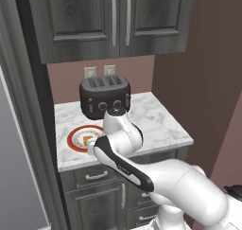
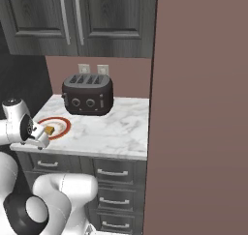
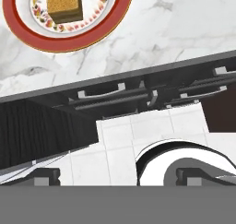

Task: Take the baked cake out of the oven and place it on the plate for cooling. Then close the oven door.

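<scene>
My arm folds forward over the worktop (image 1: pixel 156 120) edge, wrist bent downward beside the plate (image 3: pixel 69 38). The cake (image 3: pixel 63 4) sits on the plate, which lies in front of the toaster (image 1: pixel 104 96). My tool (image 3: pixel 117 176) is spread wide and empty, its fingertips (image 3: pixel 44 176) apart above the drawers (image 3: pixel 106 96) below the plate.

Cake (image 3: pixel 64 5) lies on the plate (image 3: pixel 69 42) before the toaster (image 2: pixel 88 94) on the counter (image 2: pixel 116 127)
</scene>
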